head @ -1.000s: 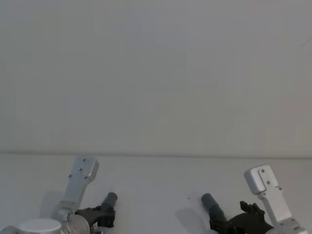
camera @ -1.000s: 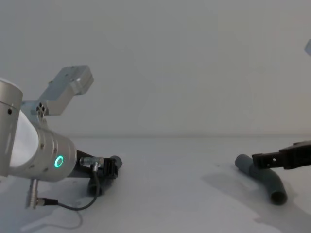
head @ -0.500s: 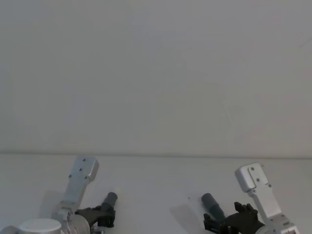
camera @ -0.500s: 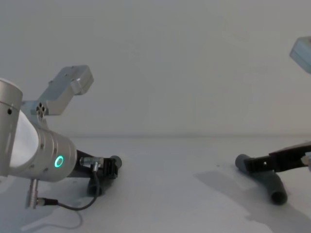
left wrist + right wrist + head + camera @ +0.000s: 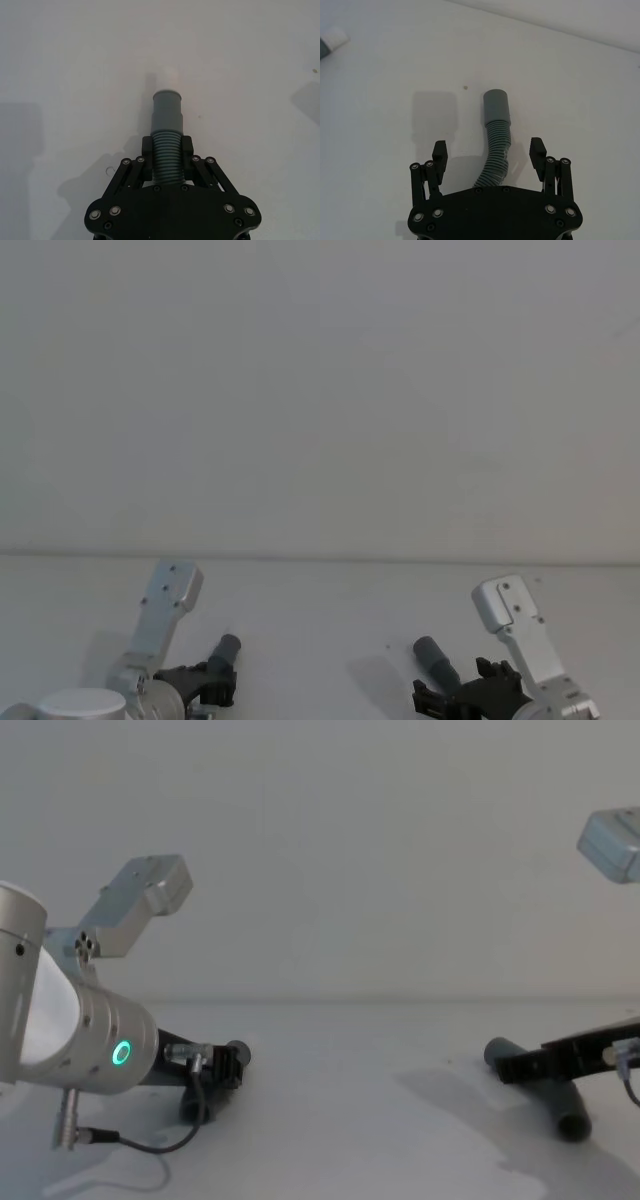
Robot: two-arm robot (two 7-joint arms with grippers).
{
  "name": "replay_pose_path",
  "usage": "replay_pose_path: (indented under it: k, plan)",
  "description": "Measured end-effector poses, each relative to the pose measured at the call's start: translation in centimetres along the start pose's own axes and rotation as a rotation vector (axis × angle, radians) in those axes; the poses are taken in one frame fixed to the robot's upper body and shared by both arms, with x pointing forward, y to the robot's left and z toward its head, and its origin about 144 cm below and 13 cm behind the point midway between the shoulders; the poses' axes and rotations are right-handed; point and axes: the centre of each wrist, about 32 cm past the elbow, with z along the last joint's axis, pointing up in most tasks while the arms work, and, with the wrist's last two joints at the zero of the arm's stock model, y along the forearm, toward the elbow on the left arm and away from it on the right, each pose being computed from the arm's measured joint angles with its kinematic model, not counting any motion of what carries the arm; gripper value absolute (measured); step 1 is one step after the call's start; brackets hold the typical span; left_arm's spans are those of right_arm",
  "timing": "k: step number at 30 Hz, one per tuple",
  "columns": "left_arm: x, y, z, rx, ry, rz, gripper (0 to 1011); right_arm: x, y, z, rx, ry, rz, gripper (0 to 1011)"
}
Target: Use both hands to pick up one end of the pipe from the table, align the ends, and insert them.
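Matte white bench (image 5: 320, 610) below a pale grey wall (image 5: 320, 390). At the bench's near left, the left gripper (image 5: 210, 682), with the grey left pipe piece (image 5: 227, 649) projecting beyond it. At the bench's near right, the right gripper (image 5: 445, 700) at the right pipe piece (image 5: 436, 661).

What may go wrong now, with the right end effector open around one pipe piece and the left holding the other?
1. The right end effector stands open around the curved ribbed part of the right pipe piece, which lies on the table; closing there might twist it, so its cuff mouth turns away.
2. The left end effector grips the left pipe piece on its ribs, behind the grey cuff; the ribs may flex during insertion.
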Motion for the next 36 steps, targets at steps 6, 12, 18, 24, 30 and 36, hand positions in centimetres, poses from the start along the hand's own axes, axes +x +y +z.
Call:
replay_pose_path:
  k: [6, 12, 18, 24, 30, 36]
  plan:
    - [0.0, 0.0, 0.0, 0.000, 0.000, 0.000, 294, -0.1, 0.3, -0.1, -0.011, 0.002, -0.008, 1001]
    - [0.0, 0.0, 0.0, 0.000, 0.000, 0.000, 294, -0.1, 0.5, -0.1, -0.020, 0.006, -0.014, 1001]
    - [0.0, 0.0, 0.0, 0.000, 0.000, 0.000, 294, -0.3, 0.7, -0.1, -0.027, 0.009, -0.018, 1001]
    - [0.0, 0.0, 0.0, 0.000, 0.000, 0.000, 294, -0.3, 0.8, 0.0, -0.037, 0.012, -0.024, 1001]
    - [0.0, 0.0, 0.0, 0.000, 0.000, 0.000, 294, -0.4, 1.0, 0.2, -0.049, 0.017, -0.028, 1002]
    - [0.0, 0.0, 0.0, 0.000, 0.000, 0.000, 294, -0.5, 1.2, 0.1, -0.061, 0.019, -0.031, 1001]
